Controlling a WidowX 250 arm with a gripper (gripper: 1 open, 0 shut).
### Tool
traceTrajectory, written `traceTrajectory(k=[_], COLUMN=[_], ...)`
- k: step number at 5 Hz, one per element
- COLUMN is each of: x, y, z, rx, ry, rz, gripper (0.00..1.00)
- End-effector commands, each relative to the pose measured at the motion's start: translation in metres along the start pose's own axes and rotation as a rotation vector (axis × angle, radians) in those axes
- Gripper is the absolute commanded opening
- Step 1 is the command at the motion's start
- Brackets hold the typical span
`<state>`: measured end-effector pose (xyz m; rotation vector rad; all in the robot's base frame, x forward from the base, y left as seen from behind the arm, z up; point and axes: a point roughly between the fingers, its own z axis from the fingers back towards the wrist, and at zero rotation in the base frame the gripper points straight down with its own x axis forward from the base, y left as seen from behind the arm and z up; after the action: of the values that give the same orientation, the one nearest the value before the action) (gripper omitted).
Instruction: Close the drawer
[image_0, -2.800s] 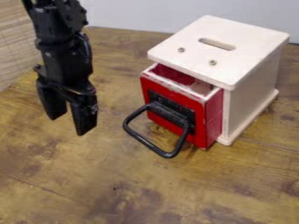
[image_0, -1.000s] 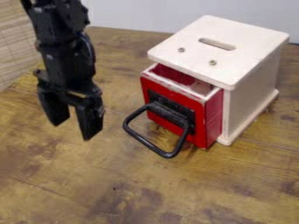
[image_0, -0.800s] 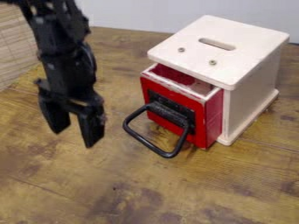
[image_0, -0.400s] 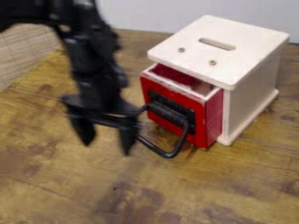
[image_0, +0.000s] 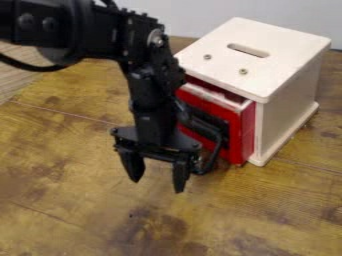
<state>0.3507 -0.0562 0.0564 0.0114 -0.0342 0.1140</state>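
The red drawer (image_0: 230, 115) with its black front panel stands pulled partly out of the cream-white cabinet (image_0: 274, 70). Its black loop handle (image_0: 211, 157) lies low in front, mostly hidden behind my arm. My black gripper (image_0: 156, 172) points straight down right in front of the drawer, just above the wooden table, with both fingers spread apart. It is open and nothing sits between the fingers. One fingertip (image_0: 182, 180) hangs near the handle's front edge; I cannot tell if they touch.
The wooden table (image_0: 80, 215) stretches to the left and front of the cabinet. A woven mat shows at the far left edge (image_0: 8, 70). The cabinet has a slot in its top (image_0: 249, 48).
My arm has swung from the left of the table to right in front of the drawer and come lower. The gripper stayed open and rolled a little. The drawer has moved in a little.
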Motion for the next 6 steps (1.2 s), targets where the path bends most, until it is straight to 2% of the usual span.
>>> traceTrajectory(k=[1, 3, 4, 5, 6], x=[0.026, 0.034, 0.035, 0.030, 0.029], y=[-0.009, 0.001, 0.012, 0.022, 0.017], z=[0.020, 0.019, 0.014, 0.008, 0.011], rx=[-0.033, -0.025, -0.024, -0.023, -0.017], ry=[-0.106, -0.118, -0.123, -0.127, -0.128], rz=[0.027, -0.010, -0.009, -0.005, 0.021], gripper=[1.00, 1.00, 1.00, 1.00, 1.00])
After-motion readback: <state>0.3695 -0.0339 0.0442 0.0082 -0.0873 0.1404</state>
